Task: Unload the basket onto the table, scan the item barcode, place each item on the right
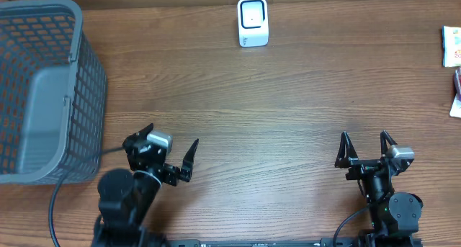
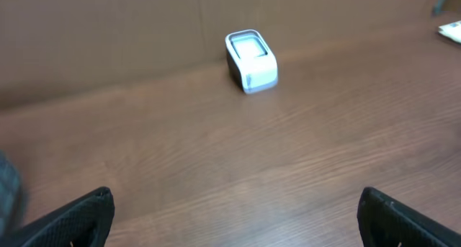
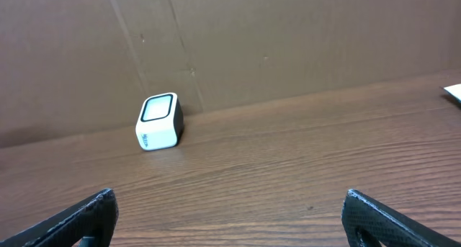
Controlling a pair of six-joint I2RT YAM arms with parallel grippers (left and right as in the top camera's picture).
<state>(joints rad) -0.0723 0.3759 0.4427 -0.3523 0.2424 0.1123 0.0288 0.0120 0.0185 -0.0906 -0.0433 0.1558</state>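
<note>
We see left end effector (image 1: pixel 171 136) and right end effector (image 1: pixel 364 138) wide, empty — scanner (image 1: pixel 253 21) at the desk's (image 1: pixel 288 96) far edge.

Overhead cam looks straight down on the whole table (image 1: pixel 274 110) from far up. Both wrist cams sit low near the front edge, facing fwd toward the back wall (image 3: pixel 288 38). All 3 views share the white scanner (image 1: pixel 253 21): approx. centred for L wrist, left of centre for R wrist.
</note>
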